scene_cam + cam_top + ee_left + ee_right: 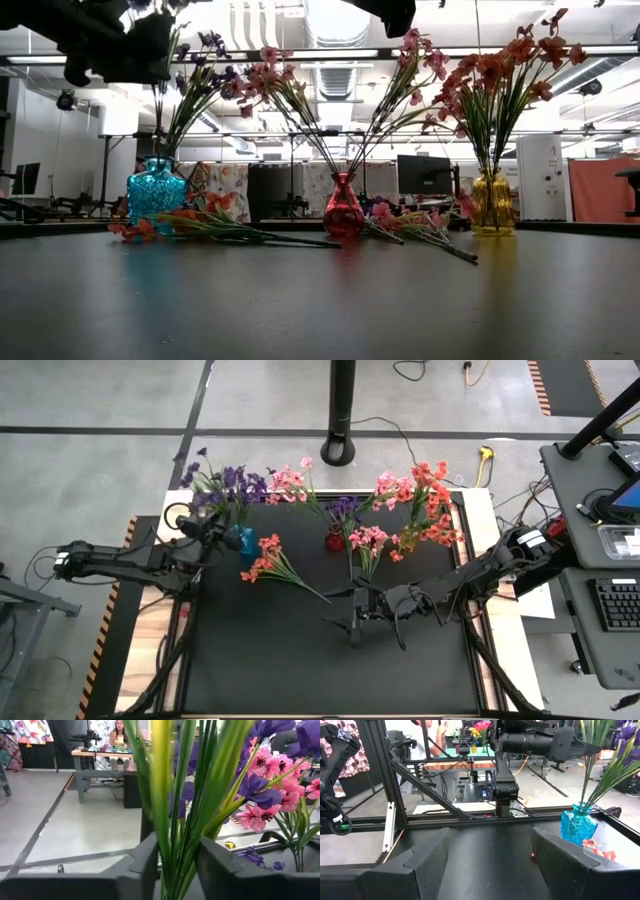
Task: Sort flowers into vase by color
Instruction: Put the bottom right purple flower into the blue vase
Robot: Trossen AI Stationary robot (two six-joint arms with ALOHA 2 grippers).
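Purple flowers stand in the blue vase near the table's far left. My left gripper is shut on their green stems, just above the vase. The red vase holds pink and purple sprays, and the yellow vase holds orange-red ones. An orange-red spray and a pink spray lie flat on the black mat. My right gripper hovers open over the mat's middle, holding nothing. My left gripper pinches a bundle of several green stems of the purple flowers between its two fingers. It comes in level from the table's left and lies across the stems. The stems stand upright with their lower ends in the blue vase.
The three vases stand in a row along the far side of the mat. The near half of the mat is bare. A black pole base stands beyond the far edge. A person sits at a desk in the room behind.
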